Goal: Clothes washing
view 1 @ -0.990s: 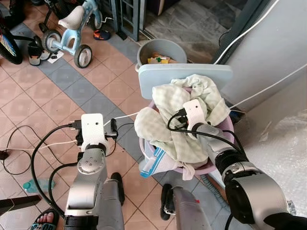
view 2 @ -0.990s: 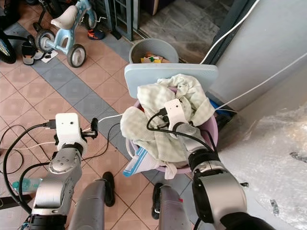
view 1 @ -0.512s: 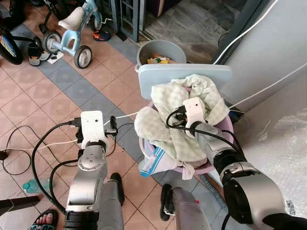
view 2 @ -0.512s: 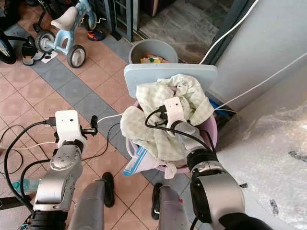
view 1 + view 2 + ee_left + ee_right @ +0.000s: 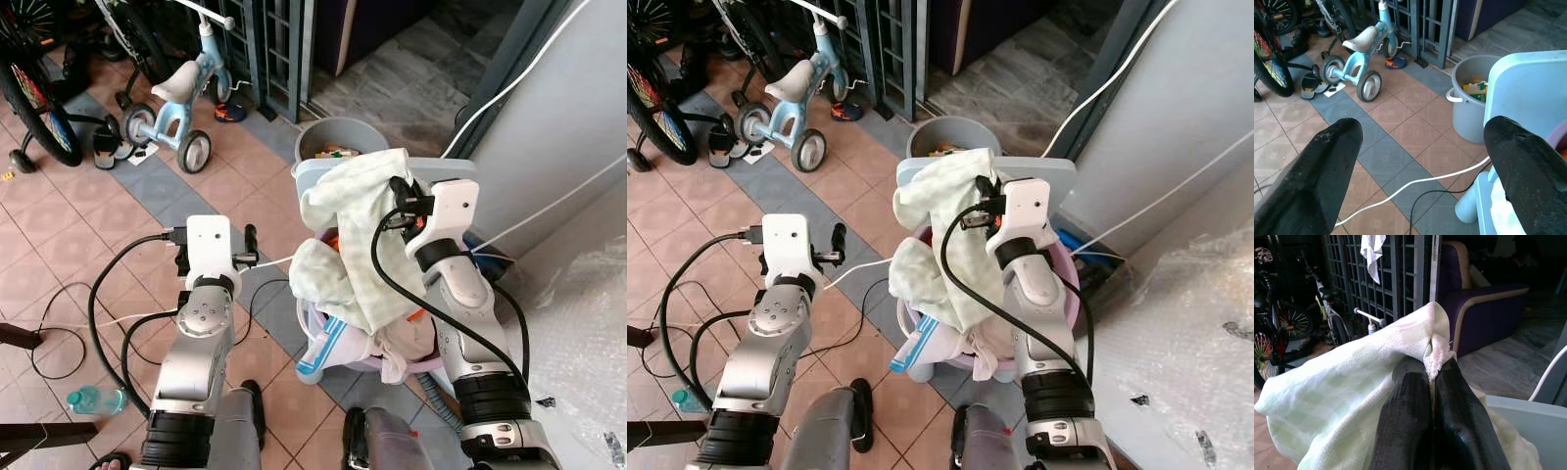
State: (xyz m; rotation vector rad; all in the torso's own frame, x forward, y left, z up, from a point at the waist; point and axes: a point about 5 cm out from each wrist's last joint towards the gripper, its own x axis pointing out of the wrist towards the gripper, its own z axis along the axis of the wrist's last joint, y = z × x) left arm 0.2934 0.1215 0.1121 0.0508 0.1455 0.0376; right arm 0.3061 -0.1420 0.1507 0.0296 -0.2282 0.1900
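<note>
On the tiled floor at far left stand a bicycle wheel (image 5: pixel 39 103) and a pale blue tricycle (image 5: pixel 179 98) with a white seat; sandals (image 5: pixel 105 152) lie beside its rear wheel. A plastic bottle (image 5: pixel 95 399) with a blue cap lies on the tiles lower left, next to black and white cables (image 5: pixel 108 323).

Left gripper (image 5: pixel 1425 156) is raised over the tiles just left of the basin, fingers (image 5: pixel 1322 161) spread wide apart, nothing between them. Wrist view looks past them to the tricycle, a white cable and the grey bucket.

Grey bucket (image 5: pixel 338 139) stands behind the basin, with yellow cartons inside; print on them is too small to read.

Pale blue board (image 5: pixel 460 168) stands upright at the far rim of the purple wash basin (image 5: pixel 338 357). Basin is heaped with laundry; an orange item and a white piece show, and a white cloth with a blue-striped edge (image 5: pixel 318 348) hangs over the near rim.

Right gripper (image 5: pixel 1431 382) is lifted above the basin, fingers pressed together on a fold of the pale green checked cloth (image 5: pixel 353 230). Cloth hangs from the grip, draped down into the basin and bunched at its left side.

Right of the basin: grey wall with white cables, clear plastic sheeting (image 5: pixel 578 323) below.
</note>
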